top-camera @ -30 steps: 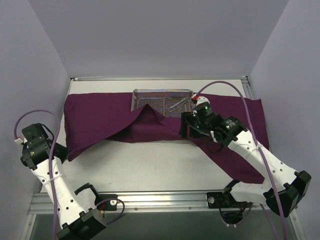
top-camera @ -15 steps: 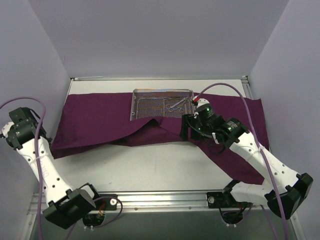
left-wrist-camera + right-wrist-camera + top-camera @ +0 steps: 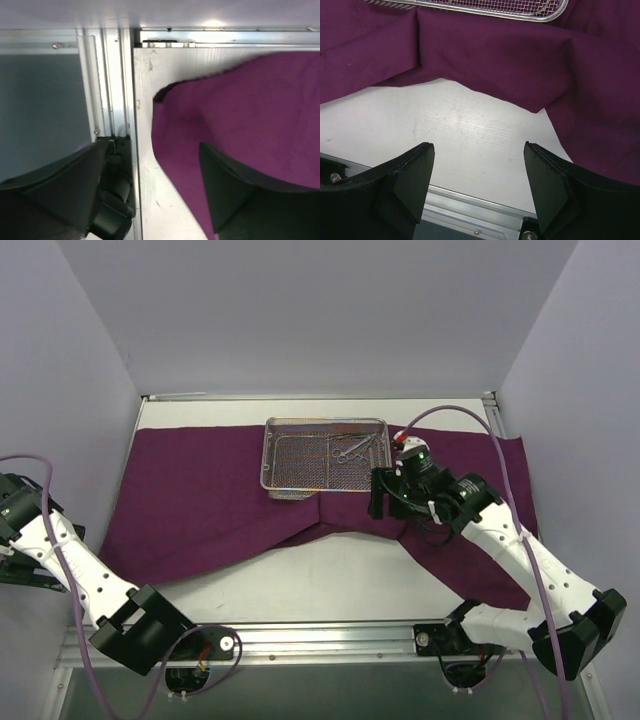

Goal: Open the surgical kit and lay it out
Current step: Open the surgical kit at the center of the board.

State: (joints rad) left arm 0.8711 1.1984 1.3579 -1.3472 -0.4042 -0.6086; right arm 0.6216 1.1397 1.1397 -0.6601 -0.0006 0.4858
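Observation:
The dark purple cloth wrap (image 3: 210,495) lies spread across the table, its front edge dipping in the middle. On it at the back stands the silver wire-mesh tray (image 3: 290,485), uncovered, with slim scissor-handled instruments (image 3: 352,448) in its right half. My right gripper (image 3: 377,500) hovers just in front of the tray's right corner. In the right wrist view it (image 3: 477,146) is open over bare table, the tray rim (image 3: 485,7) beyond. My left gripper (image 3: 154,145) is open at the table's left edge beside a cloth corner (image 3: 225,115), holding nothing.
An aluminium rail (image 3: 330,635) runs along the table's near edge, with both arm bases on it. Another rail (image 3: 115,90) borders the table's left side. Purple-white walls close in left, right and behind. A strip of bare white table (image 3: 330,575) shows in front of the cloth.
My left arm swung out to the left, dragging the cloth's left side with it, then opened and let go. The flap over the tray's front slid off. The right gripper stayed open.

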